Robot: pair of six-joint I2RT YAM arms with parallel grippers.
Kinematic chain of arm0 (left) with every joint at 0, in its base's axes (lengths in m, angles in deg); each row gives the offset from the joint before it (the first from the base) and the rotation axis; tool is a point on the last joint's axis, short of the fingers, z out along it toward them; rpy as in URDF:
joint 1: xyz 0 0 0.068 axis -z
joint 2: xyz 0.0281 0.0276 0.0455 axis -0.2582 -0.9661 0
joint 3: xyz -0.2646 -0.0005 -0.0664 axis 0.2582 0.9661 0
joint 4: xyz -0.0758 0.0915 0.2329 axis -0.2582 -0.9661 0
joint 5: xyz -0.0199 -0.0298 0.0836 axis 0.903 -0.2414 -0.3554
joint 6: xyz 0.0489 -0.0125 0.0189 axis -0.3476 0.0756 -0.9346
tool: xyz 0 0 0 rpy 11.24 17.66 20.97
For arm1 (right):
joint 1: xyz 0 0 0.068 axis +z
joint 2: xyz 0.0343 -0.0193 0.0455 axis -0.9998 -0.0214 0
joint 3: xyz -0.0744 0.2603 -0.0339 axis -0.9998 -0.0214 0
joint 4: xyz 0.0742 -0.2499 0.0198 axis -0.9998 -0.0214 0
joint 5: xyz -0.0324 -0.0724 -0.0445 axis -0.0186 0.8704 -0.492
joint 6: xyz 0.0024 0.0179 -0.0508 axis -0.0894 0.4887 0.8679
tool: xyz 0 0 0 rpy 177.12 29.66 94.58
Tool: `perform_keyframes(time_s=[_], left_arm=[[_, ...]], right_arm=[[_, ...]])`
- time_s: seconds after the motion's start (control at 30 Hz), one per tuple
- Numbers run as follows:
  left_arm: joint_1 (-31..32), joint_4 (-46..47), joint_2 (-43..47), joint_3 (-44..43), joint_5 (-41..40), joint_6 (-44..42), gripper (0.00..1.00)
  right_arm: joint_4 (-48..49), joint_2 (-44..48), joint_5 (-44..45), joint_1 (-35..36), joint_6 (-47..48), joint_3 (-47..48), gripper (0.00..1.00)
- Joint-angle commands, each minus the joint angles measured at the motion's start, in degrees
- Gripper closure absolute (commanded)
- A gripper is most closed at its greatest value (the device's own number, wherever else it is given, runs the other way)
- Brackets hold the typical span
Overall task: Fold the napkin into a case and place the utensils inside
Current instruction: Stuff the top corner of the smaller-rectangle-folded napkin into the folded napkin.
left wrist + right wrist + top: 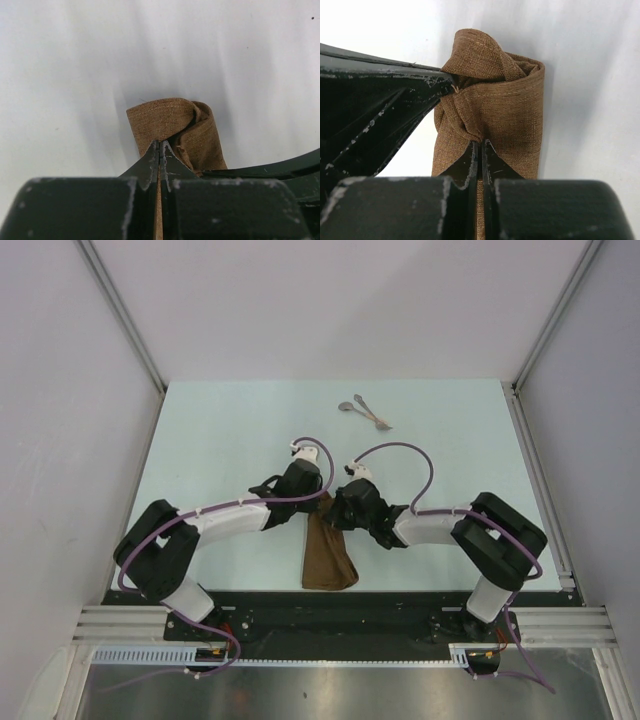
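Currently: napkin (328, 558) pinched from both sides

Left end effector (159, 150) pressed shut on bunched top of the brown napkin; right end effector (479, 150) pinching same cloth just beside it. Napkin, folded narrow, near-centre on tabletop (220, 440). Utensils (365, 412) lie together toward far edge, well apart.

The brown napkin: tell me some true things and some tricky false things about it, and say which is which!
1. The left pincer and the right pincer are both shut on the napkin. True.
2. The utensils lie farther from the arm bases than the napkin does. True.
3. The utensils are tucked inside the napkin. False: they lie bare on the table, apart from it.
4. The napkin is spread out flat as a square. False: it is bunched into a narrow strip.
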Motion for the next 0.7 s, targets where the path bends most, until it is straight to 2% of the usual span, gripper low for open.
perform_keyframes(time_s=[0.0, 0.3, 0.67], left_arm=[[-0.45, 2.87, 2.35, 0.76, 1.65, 1.28, 1.0], [-0.62, 2.96, 2.7, 0.24, 2.35, 0.32, 1.0], [-0.71, 0.5, 2.79, -0.29, 2.35, 0.05, 1.0]], right_arm=[[-2.19, -2.45, -1.9, 0.26, 0.09, 2.88, 1.0], [-8.69, -7.46, -2.25, 0.87, 0.53, 8.41, 1.0], [-15.2, -8.34, 0.65, 0.78, -0.08, 12.29, 1.0]])
